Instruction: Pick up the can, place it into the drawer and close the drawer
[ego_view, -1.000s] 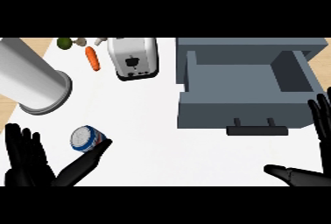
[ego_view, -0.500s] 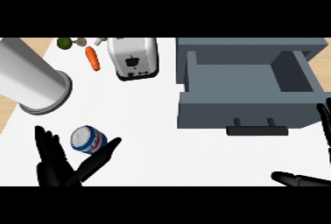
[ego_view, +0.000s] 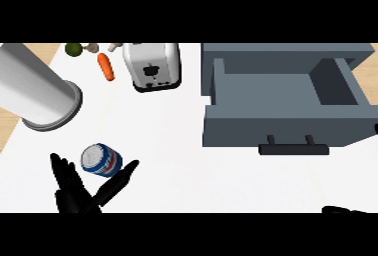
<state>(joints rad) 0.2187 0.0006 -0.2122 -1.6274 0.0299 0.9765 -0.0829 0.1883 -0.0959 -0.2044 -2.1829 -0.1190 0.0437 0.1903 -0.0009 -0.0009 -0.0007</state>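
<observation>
the can (ego_view: 101, 160) stands on the white counter (ego_view: 177, 165), well to the left of the grey drawer (ego_view: 284, 100) and a little nearer the robot than its front panel. the left hand (ego_view: 85, 187) sits just below the can, fingers straight and spread in a v, one set pointing up along the can's left side and the other slanting up by its right side; nothing is curled round the can yet, and i cannot tell whether any fingertip touches it. that splayed pose looks like a bracket for the can, so the closing of the hand would catch it from both sides. the drawer is pulled out, its inside bare and its dark handle (ego_view: 294, 148) facing the robot, which leaves room to lower the can in from above and a front face to push on later. of the right hand (ego_view: 347, 210) only a dark sliver shows, below and to the right of the drawer handle, and i cannot tell how its fingers are set. left of the drawer, further back, stand a toaster (ego_view: 151, 65), a carrot (ego_view: 105, 67) and a large silvery cylinder (ego_view: 33, 92), all apart from the can. the grasp seems the step in hand; carrying and closing remain.
</observation>
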